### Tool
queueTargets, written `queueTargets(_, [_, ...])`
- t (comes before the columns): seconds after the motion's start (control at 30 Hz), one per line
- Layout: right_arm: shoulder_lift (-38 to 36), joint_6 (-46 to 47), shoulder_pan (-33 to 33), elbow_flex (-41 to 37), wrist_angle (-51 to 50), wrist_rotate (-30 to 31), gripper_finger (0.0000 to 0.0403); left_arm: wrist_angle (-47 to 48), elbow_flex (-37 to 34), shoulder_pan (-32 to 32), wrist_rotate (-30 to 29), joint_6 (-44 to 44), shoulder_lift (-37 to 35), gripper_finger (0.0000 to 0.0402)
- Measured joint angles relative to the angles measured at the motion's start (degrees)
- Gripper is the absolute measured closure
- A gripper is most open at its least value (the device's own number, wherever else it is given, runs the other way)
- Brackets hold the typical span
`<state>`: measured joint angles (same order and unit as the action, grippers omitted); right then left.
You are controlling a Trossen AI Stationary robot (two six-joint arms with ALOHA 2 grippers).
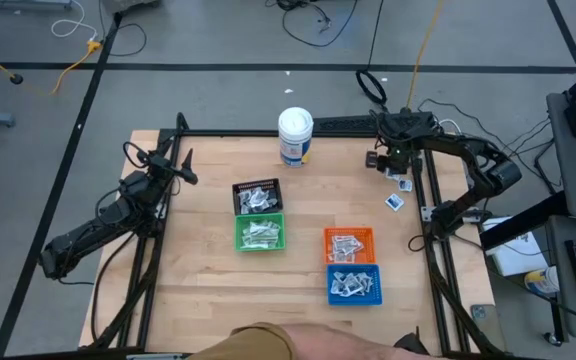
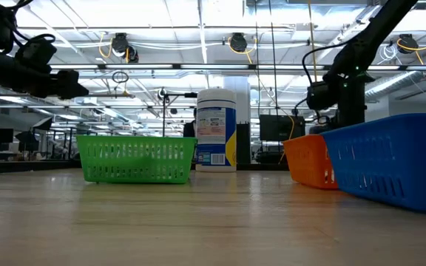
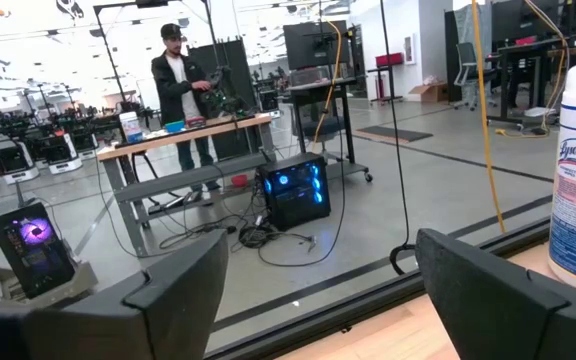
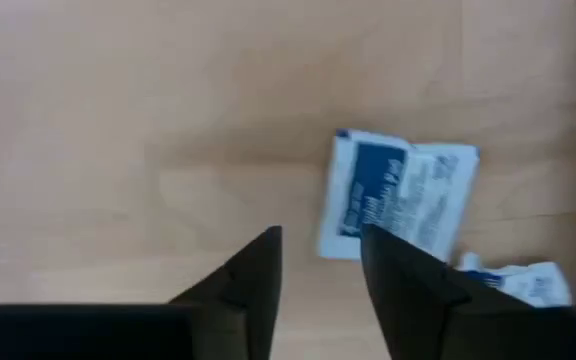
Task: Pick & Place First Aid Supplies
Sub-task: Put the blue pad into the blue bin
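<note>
Wood table, white packets by my right gripper (image 4: 318,262).
My fingers stood a little apart over one packet (image 4: 398,195), holding nothing; another packet (image 4: 518,280) lay beside it.

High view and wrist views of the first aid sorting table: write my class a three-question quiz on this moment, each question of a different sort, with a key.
1. True or false: the green basket touches the black basket.
2. Multiple choice: the right gripper is over (A) the blue basket, (B) bare table by loose packets, (C) the white canister.
3. Fill in: the left gripper waits at the table's ___ edge.

Key
1. True; they sit edge to edge.
2. B; its fingers stand slightly apart, holding nothing, with a blue-printed packet just beyond them.
3. Left; its fingers are wide open, pointing out into the room.
</note>
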<state>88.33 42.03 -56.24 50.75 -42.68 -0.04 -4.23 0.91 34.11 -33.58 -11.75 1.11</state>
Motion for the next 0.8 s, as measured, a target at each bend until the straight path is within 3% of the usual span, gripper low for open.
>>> queueTargets(0.13, [0.00,8.19,1.18,2.40,-3.53,4.24,0.0251,0.00,0.00,0.00,0.00,0.00,0.01,0.0085])
queueTargets(0.27, [0.65,13.21,1.52,3.69,-4.23,3.17,0.0255,0.01,-0.01,0.00,0.00,0.00,0.01,0.0092])
queueTargets(0.5, [7.57,12.88,-1.30,7.05,-8.61,1.70,0.0265,0.01,0.00,-0.01,0.00,0.00,0.02,0.0086])
queueTargets(0.8, [10.50,11.51,-2.66,7.31,-8.61,1.23,0.0275,0.01,-0.01,-0.01,0.02,0.00,0.00,0.0071])
